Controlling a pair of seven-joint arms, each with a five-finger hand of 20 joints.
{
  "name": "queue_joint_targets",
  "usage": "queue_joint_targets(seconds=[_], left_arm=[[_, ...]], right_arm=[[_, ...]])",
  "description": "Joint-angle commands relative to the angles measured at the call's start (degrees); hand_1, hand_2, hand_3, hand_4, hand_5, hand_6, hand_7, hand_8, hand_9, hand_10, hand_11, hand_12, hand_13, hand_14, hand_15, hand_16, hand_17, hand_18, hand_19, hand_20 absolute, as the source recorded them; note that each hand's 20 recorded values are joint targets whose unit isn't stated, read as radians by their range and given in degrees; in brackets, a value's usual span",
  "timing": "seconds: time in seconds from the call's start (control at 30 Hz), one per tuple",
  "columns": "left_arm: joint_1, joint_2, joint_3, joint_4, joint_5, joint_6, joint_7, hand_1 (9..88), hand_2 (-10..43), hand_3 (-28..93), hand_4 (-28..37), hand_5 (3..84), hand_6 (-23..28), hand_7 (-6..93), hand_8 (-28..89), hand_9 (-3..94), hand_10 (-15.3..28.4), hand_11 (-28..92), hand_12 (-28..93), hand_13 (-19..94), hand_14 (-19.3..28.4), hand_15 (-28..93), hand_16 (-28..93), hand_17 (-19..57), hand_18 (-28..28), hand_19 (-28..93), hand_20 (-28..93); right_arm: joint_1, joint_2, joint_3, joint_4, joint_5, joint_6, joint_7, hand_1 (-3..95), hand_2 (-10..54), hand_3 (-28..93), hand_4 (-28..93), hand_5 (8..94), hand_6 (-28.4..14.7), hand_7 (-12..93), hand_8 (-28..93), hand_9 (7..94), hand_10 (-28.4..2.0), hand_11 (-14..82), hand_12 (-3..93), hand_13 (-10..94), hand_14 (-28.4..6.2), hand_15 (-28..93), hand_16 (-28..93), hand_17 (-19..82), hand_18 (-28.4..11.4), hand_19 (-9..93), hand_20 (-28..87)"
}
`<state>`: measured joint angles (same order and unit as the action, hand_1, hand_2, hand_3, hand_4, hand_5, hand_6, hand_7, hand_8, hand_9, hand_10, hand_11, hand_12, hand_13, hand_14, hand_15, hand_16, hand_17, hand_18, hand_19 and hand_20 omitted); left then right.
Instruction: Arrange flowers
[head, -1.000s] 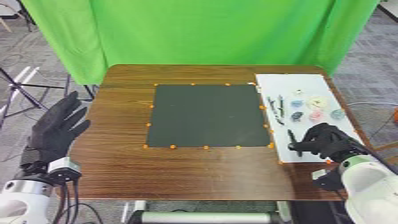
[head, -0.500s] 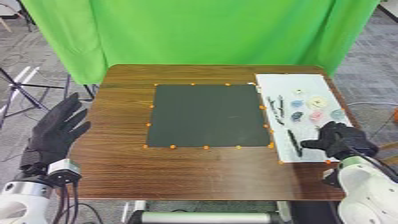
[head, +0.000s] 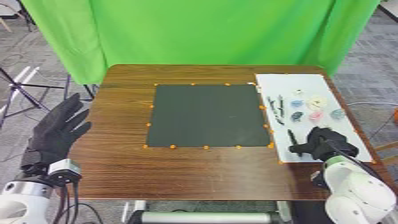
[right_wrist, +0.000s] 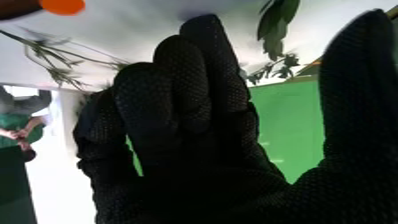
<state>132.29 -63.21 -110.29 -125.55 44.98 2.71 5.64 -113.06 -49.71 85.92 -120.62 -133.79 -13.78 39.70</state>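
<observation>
right hand (head: 327, 145), fingers lightly together and thumb apart, near a dark stem (head: 293, 137) at its ten o'clock, likely light, bendable, best pinched mid-length.

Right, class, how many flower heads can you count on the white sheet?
6: a pale one farthest back, then blue and cream, then dark, pink and grey-blue nearest the right hand, which may hide more.
</observation>
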Motion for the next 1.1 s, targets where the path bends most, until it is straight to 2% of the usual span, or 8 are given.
queue_joint_targets(seconds=[0.03,0.2,0.27,0.43,0.7,0.97,1.03,1.1], left_arm=[[0.4,-0.37,-0.01,-0.22,-0.08,-0.45,-0.64,25.4,-4.5,68,-26.2,24.0,1.9,19.1,-10,17.9,9.2,14,19,12,11.3,19,7,-10.3,16.7,36,10],[0.2,-0.34,0.14,-0.15,-0.06,-0.62,-0.79,25.4,-4.6,69,-26.1,24.1,1.8,19.0,-10,18.0,9.2,14,19,12,11.3,19,7,-10.2,16.7,36,10],[0.12,-0.27,0.25,-0.16,-0.08,-0.47,-0.72,25.5,-4.6,69,-26.2,24.1,1.9,19.0,-10,18.0,9.2,14,19,12,11.3,19,7,-10.3,16.7,36,10],[-0.09,-0.07,0.44,-0.04,-0.22,-0.3,-1.02,25.5,-4.5,69,-26.3,24.1,1.8,19.0,-10,18.0,9.2,14,19,12,11.3,19,7,-10.3,16.7,36,10],[0.01,0.09,0.13,-0.11,-0.34,-0.31,-0.89,25.5,-4.4,69,-26.3,24.1,1.8,19.0,-10,18.0,9.2,14,19,12,11.2,19,7,-10.3,16.8,36,10],[1.88,1.53,-2.81,-1.34,0.44,-0.43,-0.87,25.4,-4.3,69,-26.2,24.0,1.8,19.0,-10,18.0,9.2,14,19,12,11.2,19,7,-10.3,16.8,36,10],[2.96,1.94,-4.15,-1.63,0.82,-1.07,-0.77,25.5,-4.3,69,-26.2,24.0,1.8,19.0,-10,18.0,9.1,14,19,12,11.3,19,7,-10.3,16.8,36,10],[4.59,2.06,-6.25,-1.99,0.74,-2.91,-1.2,25.4,-4.4,69,-26.1,24.0,1.8,19.1,-10,18.0,9.1,14,19,12,11.2,19,7,-10.4,16.8,36,10]], right_arm=[[-0.15,-0.75,-5.46,1.52,-2.71,-4.9,2.03,34.3,-9.5,67,-28,62.4,1.2,50,-19,64.8,-11.2,59.4,40.1,60,-10.9,81,31,26,-21.5,85,50],[0.52,-1.21,-8.35,1.99,-3.52,-8.65,2.7,37.9,-9.5,67,-28,63.6,1.1,53,-19,64.9,-10.8,60.1,41.7,61,-11.0,83,34,27,-21.7,87,51],[0.4,-1.38,-9.23,2.2,-3.93,-9.72,2.79,42.2,-9.5,61,-28,64.1,0.7,53,1,67.7,-10.7,63.6,45.3,63,-11.1,84,36,28,-22.0,88,53],[-0.31,-2.16,-10.8,3.3,-4.91,-8.33,0.81,47.7,-9.5,57,-28,65.5,0.8,55,9,70.4,-10.2,64.7,46.8,65,-10.8,86,38,30,-22.2,90,53],[-1.29,-2.36,-8.86,3.02,-2.1,-1.07,-0.98,45.3,-9.5,81,-28,69.5,0.6,59,15,75.4,-9.8,67.1,49.5,69,-10.7,87,41,33,-22.6,92,55],[3.87,-1.34,-5.02,-0.24,11.14,9.76,-0.27,42.9,-9.5,84,-24,70.0,-0.5,60,18,77.2,-10.1,68.9,50.0,70,-11.3,89,42,35,-23.2,93,58],[6.25,-1.53,-4.96,-0.9,14.5,12.22,-0.33,42.9,-9.5,84,-24,70.2,-0.5,60,18,77.4,-10.3,68.9,50.0,71,-11.2,90,42,35,-23.1,93,59],[9.03,-1.87,-5.84,-1.3,16.49,14.51,-0.77,42.8,-9.5,84,-23,71.1,-0.8,59,19,77.9,-10.5,68.8,50.1,71,-11.3,90,42,35,-23.1,93,59]])
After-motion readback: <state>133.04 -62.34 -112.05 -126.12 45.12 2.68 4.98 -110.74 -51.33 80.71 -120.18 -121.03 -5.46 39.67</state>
